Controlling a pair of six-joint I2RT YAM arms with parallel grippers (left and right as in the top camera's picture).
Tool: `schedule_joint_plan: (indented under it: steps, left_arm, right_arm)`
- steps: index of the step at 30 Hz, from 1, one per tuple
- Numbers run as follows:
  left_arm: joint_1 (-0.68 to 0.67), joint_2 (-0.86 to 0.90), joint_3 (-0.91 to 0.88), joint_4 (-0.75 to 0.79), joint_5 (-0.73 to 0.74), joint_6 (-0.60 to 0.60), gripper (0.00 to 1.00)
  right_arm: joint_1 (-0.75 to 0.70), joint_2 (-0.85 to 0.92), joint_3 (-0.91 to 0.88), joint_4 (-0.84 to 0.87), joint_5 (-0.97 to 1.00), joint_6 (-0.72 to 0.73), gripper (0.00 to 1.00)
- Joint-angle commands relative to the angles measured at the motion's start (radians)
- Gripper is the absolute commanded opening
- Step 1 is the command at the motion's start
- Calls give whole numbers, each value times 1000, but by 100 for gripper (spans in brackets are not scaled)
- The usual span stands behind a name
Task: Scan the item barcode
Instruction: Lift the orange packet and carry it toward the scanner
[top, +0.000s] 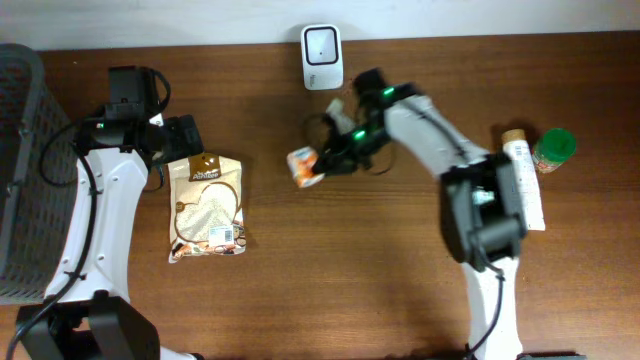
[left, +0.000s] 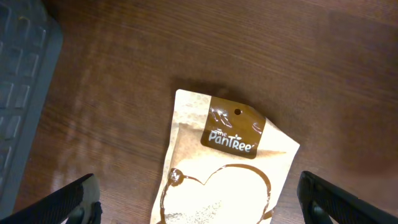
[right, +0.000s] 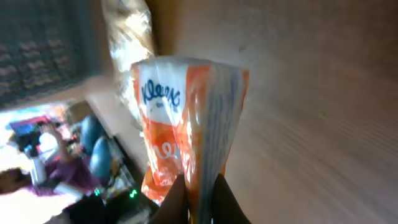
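So, an orange-and-white plastic-wrapped tissue pack (top: 305, 166) is pinched by the right gripper (top: 330, 158). In the right wrist view the jaws are pressed together on a thin edge of the wrapper, with the Kleenex logo readable on the pack's side (right: 186, 124). The pack is held over the middle of the dark brown wooden table (top: 330, 290). It sits a bit nearer the robot than the white boxy barcode scanner (top: 322, 44) at the far edge, and the two are apart. Whether the pack's bottom is touching the wood can't be told, and no barcode can be made out on it.

The left gripper (top: 183, 138) is parked over the top end of a beige-and-brown heart-printed snack pouch (left: 217, 168), jaws spread wide and nothing between them. The pouch is lying flat. A grey plastic mesh basket (top: 20, 170) is seen at the left edge. Off to the right, a white bottle with a tan cap (top: 524, 180) is lying just beside a green-lidded jar (top: 553, 148).
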Motion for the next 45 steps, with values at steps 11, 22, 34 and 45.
schedule_joint_plan:
  steps: [11,22,34,45]
  left_arm:
    - [2,-4,14,2,-7,19,99]
    - [2,-4,14,2,-7,19,99]
    - [2,-4,14,2,-7,19,99]
    - [2,-4,14,2,-7,19,99]
  right_arm:
    - [-173,-54,10,-295,-488,-494,4]
    - [-201,-100,17,-513,-620,-602,4]
    - [-310,-425,28,-575,-619,-595,4]
    - [-350,-458,28,-564,-592,-597,5]
